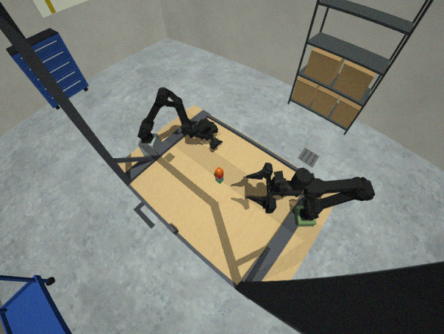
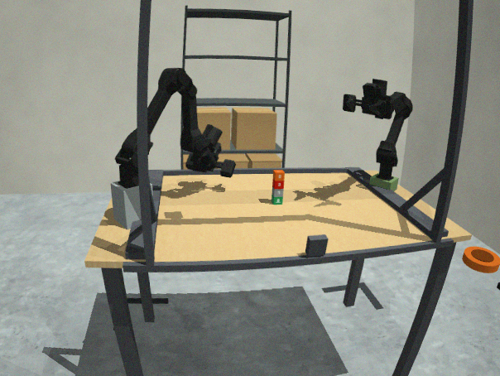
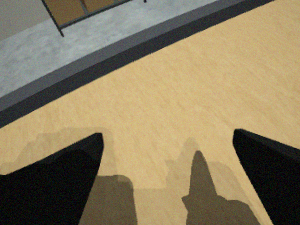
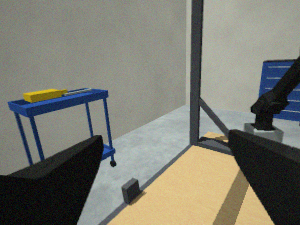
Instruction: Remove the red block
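Observation:
The tower [image 2: 277,187] stands near the middle of the table, also in the top view [image 1: 219,175]. From the top it has an orange block [image 2: 278,174], the red block [image 2: 278,183], a grey block [image 2: 277,192] and a green block [image 2: 277,200]. My left gripper [image 2: 227,167] is open and empty, low over the table to the tower's left and well apart from it. Its wrist view [image 3: 167,136] shows only bare table and the far edge. My right gripper [image 2: 349,103] is open and empty, held high above the table's right side. Its wrist view [image 4: 165,139] looks away from the tower.
A small dark box [image 2: 316,245] sits at the table's front edge. Dark frame posts [image 2: 144,124] rise at the table's corners. A shelf with cardboard boxes [image 2: 252,128] stands behind. A blue cart [image 4: 60,101] and an orange ring [image 2: 481,258] are off the table.

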{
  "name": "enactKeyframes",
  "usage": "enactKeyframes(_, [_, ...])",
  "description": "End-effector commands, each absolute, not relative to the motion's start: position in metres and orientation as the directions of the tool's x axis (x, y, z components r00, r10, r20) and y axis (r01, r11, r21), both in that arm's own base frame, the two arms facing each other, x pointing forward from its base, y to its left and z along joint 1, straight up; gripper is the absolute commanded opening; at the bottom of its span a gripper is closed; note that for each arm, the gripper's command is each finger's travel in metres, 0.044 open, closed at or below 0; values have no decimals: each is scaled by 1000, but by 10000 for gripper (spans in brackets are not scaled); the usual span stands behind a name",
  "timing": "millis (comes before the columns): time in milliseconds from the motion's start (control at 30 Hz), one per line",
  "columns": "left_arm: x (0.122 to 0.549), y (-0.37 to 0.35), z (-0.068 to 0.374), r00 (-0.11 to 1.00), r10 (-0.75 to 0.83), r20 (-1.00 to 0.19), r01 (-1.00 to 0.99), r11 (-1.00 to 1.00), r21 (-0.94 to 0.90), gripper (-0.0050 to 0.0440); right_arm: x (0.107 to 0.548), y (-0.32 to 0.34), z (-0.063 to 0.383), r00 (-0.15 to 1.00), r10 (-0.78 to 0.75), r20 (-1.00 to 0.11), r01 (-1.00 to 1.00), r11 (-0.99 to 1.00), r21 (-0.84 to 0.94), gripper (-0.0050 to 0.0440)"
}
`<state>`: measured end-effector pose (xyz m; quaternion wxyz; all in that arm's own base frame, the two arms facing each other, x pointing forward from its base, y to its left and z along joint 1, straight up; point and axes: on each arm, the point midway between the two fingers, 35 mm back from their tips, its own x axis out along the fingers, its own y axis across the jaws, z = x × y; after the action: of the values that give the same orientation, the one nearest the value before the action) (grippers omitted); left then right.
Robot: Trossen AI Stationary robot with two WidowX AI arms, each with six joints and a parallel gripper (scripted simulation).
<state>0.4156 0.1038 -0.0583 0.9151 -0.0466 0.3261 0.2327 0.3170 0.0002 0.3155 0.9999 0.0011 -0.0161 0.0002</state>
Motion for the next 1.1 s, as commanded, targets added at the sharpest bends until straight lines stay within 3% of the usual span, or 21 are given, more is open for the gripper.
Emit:
enactKeyframes(0, [415, 140, -43, 587, 512, -627, -582, 805, 113, 400, 316, 0, 323, 999, 0, 50, 0, 1000, 0, 400])
enactKeyframes(133, [399, 173, -38, 456, 616, -642, -686, 703, 186, 400, 316, 0, 323, 999, 0, 50, 0, 1000, 0, 400])
enactKeyframes(200, [399, 173, -38, 456, 616, -642, -686, 703, 186, 400, 316, 0, 323, 999, 0, 50, 0, 1000, 0, 400])
enactKeyframes(500, [345, 245, -7, 92, 793, -602, -832, 394, 391, 400, 316, 0, 323, 999, 0, 50, 0, 1000, 0, 400])
enactKeyframes(700, [309, 277, 21, -113, 839, -533, -836, 209, 507, 400, 316, 0, 323, 999, 0, 50, 0, 1000, 0, 400])
enactKeyframes(767, [309, 277, 21, -113, 839, -533, -836, 209, 507, 400, 316, 0, 323, 999, 0, 50, 0, 1000, 0, 400])
enactKeyframes(833, [290, 290, 37, -211, 848, -487, -817, 121, 563, 400, 316, 0, 323, 999, 0, 50, 0, 1000, 0, 400])
enactKeyframes(1067, [255, 305, 63, -368, 836, -407, -735, 6, 678, 400, 316, 0, 323, 999, 0, 50, 0, 1000, 0, 400])
